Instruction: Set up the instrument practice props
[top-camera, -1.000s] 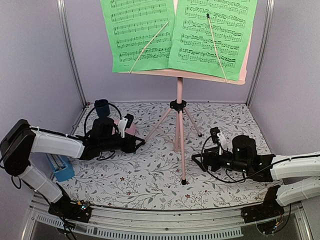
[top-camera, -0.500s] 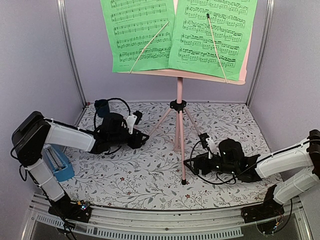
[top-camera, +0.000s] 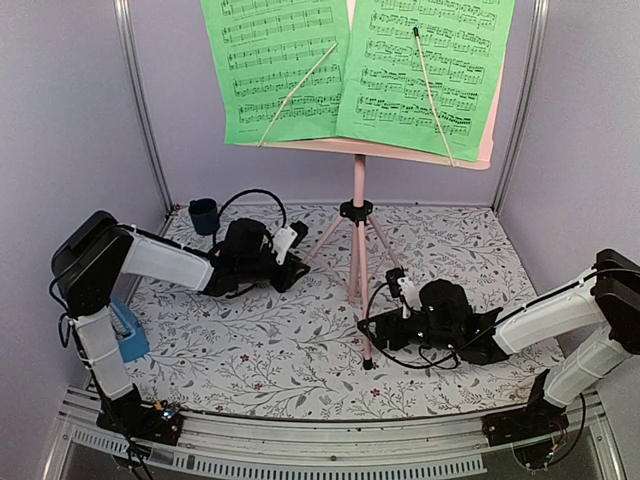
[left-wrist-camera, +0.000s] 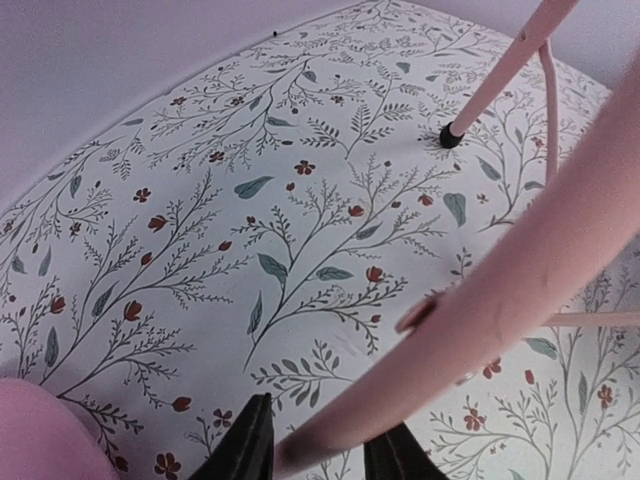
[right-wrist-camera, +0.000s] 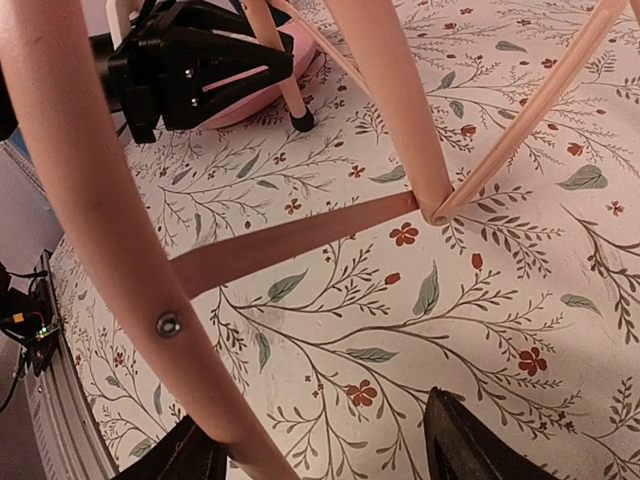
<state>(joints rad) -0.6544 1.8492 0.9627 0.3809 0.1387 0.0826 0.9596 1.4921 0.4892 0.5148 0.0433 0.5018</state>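
Note:
The pink tripod music stand (top-camera: 357, 200) stands mid-table, with two green sheet-music pages (top-camera: 285, 70) (top-camera: 425, 65) on its desk. My left gripper (top-camera: 292, 268) is low at the stand's left leg. In the left wrist view it (left-wrist-camera: 325, 455) is narrowly open, with that leg (left-wrist-camera: 500, 280) between the fingertips. My right gripper (top-camera: 368, 333) is at the front leg. In the right wrist view it (right-wrist-camera: 320, 450) is wide open, and the leg (right-wrist-camera: 110, 220) passes by its left finger. The blue metronome (top-camera: 128, 338) stands far left, partly hidden by my left arm.
A small dark blue cup (top-camera: 204, 215) stands at the back left corner. The round pink disc (right-wrist-camera: 262, 100) lies behind my left gripper and shows at the corner of the left wrist view (left-wrist-camera: 40, 430). Walls and metal posts enclose the floral mat (top-camera: 280, 350).
Both arms have swung inward toward the stand. The left gripper moved right from the pink disc to the left leg. The right gripper moved left to the front leg.

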